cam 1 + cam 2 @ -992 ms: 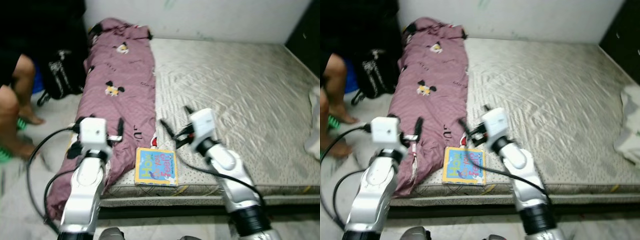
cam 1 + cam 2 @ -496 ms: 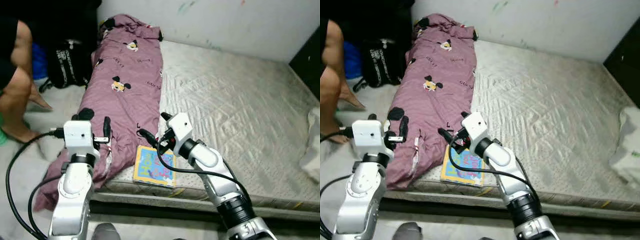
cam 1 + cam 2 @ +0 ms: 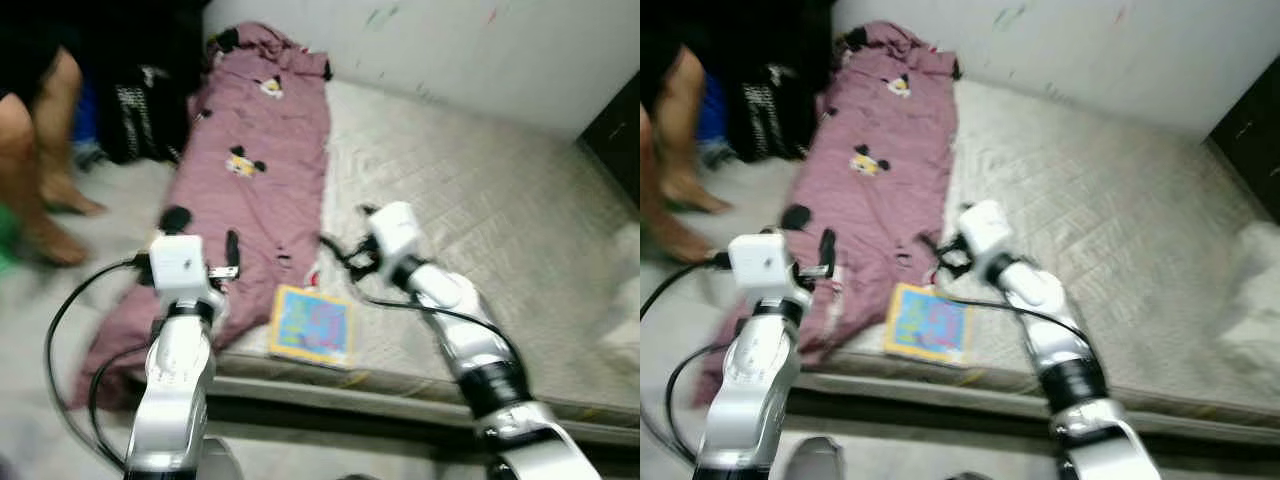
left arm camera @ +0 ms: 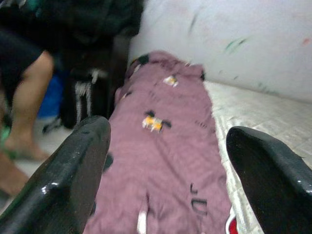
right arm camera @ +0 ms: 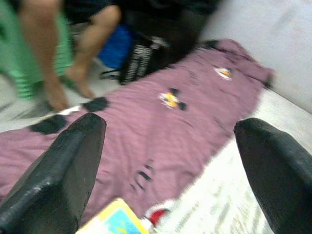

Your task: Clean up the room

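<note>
Hovering over the bed (image 3: pixel 520 200), both the left hand (image 4: pixel 170 165) and right hand (image 5: pixel 165 161) are spread apart above the blanket (image 3: pixel 255 170) and book (image 3: pixel 312 325).

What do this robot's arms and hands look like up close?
Both arms are shiny silver tubes with black joint rings and a white boxy wrist block. Loose black cables loop off each. The left hand and right hand each have two long, glossy black fingers.

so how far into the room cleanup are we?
Nothing looks done yet. The purple blanket lies rumpled along the mattress edge, spilling to the floor, and the picture book lies at the mattress's front edge. Nothing in hand: left gripper and right gripper hover with jaws open and empty. Both items remain.
</note>
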Motion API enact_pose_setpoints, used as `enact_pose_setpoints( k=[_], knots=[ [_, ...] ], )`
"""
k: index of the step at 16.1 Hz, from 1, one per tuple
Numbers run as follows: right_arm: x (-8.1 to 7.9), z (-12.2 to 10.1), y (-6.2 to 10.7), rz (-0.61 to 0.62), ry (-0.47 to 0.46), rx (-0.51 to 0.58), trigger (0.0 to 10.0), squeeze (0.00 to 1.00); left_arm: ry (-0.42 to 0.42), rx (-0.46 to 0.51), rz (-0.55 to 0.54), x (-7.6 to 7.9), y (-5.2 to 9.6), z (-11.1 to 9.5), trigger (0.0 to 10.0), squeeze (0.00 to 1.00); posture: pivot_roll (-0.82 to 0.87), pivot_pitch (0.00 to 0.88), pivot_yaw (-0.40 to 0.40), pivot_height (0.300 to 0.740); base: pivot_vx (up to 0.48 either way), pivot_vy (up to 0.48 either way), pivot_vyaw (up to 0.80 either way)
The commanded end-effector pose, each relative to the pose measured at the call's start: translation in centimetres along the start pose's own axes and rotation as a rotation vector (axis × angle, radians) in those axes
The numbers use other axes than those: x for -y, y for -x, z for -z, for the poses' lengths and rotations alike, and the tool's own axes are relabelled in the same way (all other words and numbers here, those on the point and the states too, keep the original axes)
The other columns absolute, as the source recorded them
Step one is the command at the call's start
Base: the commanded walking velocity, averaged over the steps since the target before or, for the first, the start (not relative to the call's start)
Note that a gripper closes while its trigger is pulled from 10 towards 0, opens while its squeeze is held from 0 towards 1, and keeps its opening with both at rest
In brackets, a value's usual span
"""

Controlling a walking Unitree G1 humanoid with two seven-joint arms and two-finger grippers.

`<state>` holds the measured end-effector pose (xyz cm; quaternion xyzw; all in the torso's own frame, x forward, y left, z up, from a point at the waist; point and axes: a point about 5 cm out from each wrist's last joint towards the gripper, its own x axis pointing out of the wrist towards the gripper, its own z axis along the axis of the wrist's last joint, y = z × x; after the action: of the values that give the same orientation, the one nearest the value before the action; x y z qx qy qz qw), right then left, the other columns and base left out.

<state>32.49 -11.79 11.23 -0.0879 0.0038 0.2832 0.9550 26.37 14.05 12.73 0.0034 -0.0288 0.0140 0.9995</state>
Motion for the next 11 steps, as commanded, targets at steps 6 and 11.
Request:
enact_pose_setpoints(
  k=[6, 11],
  knots=[
    [1.4, -0.6, 2.1, 0.131, -0.014, 0.039, 10.0, 0.00, -0.024, -0.003, 0.124, 1.3, -2.0, -0.1, 10.0, 0.00, 0.01, 0.000, -0.061, 0.740, 0.000, 0.000, 0.00],
    [-0.6, -0.8, 2.5, 0.094, -0.029, 0.062, 10.0, 0.00, -0.012, -0.001, 0.124, 1.0, -1.3, -0.1, 10.0, 0.00, 0.02, 0.000, -0.064, 0.740, 0.000, -0.097, 0.00]
  ],
)
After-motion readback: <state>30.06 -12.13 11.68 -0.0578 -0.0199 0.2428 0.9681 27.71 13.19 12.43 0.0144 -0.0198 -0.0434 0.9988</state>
